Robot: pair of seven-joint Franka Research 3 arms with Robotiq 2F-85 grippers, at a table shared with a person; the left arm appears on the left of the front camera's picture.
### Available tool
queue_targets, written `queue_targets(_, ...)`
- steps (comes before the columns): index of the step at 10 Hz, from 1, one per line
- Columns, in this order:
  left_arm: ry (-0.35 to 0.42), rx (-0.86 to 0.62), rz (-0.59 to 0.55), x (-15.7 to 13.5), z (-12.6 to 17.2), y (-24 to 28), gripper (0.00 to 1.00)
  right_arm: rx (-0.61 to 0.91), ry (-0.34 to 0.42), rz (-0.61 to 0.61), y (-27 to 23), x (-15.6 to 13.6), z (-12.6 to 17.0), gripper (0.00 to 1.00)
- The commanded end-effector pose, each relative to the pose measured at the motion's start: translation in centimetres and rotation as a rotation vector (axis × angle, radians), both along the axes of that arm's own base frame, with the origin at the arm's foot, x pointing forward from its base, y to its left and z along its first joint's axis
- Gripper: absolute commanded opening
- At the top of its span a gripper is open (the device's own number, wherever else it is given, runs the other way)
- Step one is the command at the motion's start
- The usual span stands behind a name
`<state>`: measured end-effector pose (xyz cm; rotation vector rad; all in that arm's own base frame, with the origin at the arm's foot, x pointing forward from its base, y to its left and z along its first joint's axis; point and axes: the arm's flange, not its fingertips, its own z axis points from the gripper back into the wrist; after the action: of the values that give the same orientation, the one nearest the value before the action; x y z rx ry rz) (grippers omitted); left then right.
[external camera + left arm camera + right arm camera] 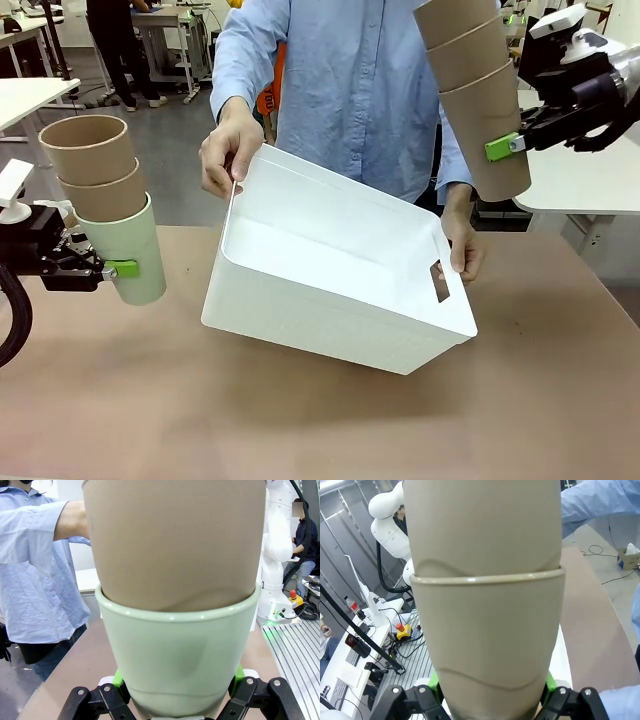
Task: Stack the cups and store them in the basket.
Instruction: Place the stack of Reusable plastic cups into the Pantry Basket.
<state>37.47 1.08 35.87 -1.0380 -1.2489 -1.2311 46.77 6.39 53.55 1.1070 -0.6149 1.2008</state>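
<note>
No legible text or labels

Left: mint cup (138, 250) upright, two tan cups (95, 165) nested inside. Right: tan stack (480, 90) of three, raised, tilted. Centre: white basket (300, 325), tipped, lower edge clear of the table.

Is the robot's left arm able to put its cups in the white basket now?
Probably yes. The person holds the basket tilted, its open mouth toward the robot, and nothing lies between it and the stack, mint cup lowest, in the left tool.
</note>
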Motion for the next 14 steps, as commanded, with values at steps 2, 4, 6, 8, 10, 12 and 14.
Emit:
queue_targets(2, -0.002, -0.017, 0.007, 0.1, 0.5, -0.2, 0.86, 0.0, 0.0, 0.0, 0.0, 0.0, 0.0, 0.83)
queue_targets(4, -0.002, -0.017, 0.007, 0.1, 0.5, -0.2, 0.86, -0.084, -0.068, -0.01, 4.2, 0.0, -1.7, 0.83)
queue_targets(6, -0.002, -0.017, 0.007, 0.1, 0.5, -0.2, 0.86, -0.155, -0.092, -0.008, 6.6, -1.0, -3.1, 0.83)
queue_targets(8, -0.002, -0.017, 0.007, 0.1, 0.5, -0.2, 0.86, -0.224, -0.124, -0.014, 8.7, -3.4, -4.2, 0.83)
queue_targets(10, -0.002, -0.017, 0.007, 0.1, 0.5, -0.2, 0.86, -0.319, -0.139, -0.017, 10.6, -5.6, -4.5, 0.83)
queue_targets(12, -0.002, -0.017, 0.007, 0.1, 0.5, -0.2, 0.86, -0.402, -0.158, -0.017, 12.3, -6.8, -5.2, 0.83)
queue_targets(14, -0.002, -0.017, 0.007, 0.1, 0.5, -0.2, 0.86, -0.442, -0.171, -0.025, 13.8, -6.9, -6.0, 0.83)
